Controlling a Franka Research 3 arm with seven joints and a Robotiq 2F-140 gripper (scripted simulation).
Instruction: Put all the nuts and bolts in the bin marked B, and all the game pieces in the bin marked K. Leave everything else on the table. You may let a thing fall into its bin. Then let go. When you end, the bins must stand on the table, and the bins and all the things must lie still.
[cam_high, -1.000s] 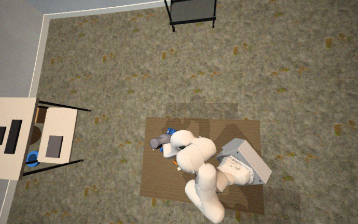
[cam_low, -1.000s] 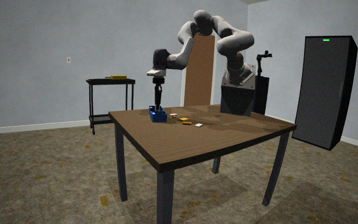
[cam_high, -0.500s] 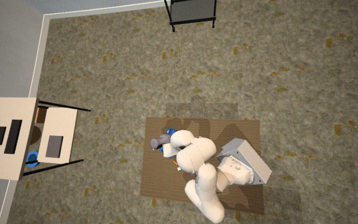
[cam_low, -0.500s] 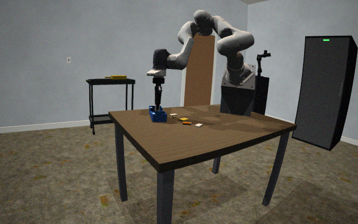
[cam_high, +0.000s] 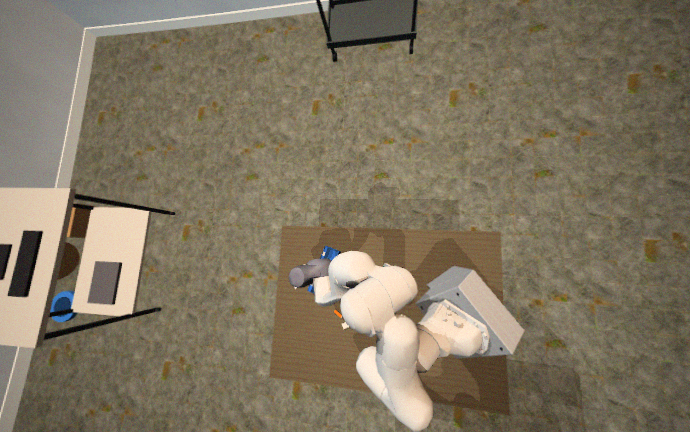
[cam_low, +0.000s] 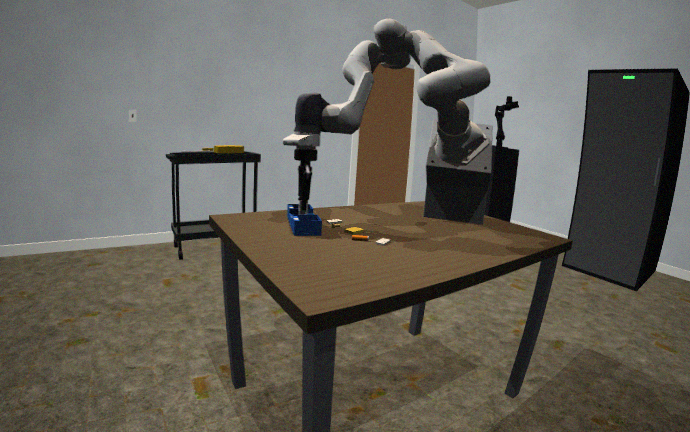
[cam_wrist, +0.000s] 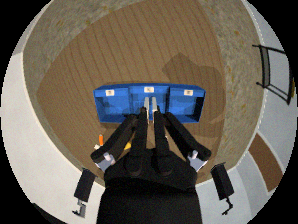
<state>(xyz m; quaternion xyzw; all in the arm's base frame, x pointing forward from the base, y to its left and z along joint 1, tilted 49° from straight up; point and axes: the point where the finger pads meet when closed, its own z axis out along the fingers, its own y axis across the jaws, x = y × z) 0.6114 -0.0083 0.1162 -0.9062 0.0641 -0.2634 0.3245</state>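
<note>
Table: we see its brown top (cam_high: 305, 346) (cam_low: 407, 264) (cam_wrist: 135, 45), open beyond the bins toward its edge.
Bins: blue, joined (cam_low: 307, 226) (cam_wrist: 112, 107), under our gripper (cam_low: 304, 195) (cam_wrist: 150, 102).
Fingers: nearly together; we cannot tell about contents.
Small things: orange piece (cam_high: 337, 313) (cam_low: 360, 237) (cam_wrist: 101, 140) beside the bins.

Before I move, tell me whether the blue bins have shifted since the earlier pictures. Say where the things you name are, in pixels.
No. Against the table (cam_high: 315, 351) (cam_low: 381, 279) (cam_wrist: 125, 50) in the exterior view, the blue bins (cam_high: 333, 250) (cam_low: 307, 228) (cam_wrist: 120, 93) show no visible shift in any direction.
</note>
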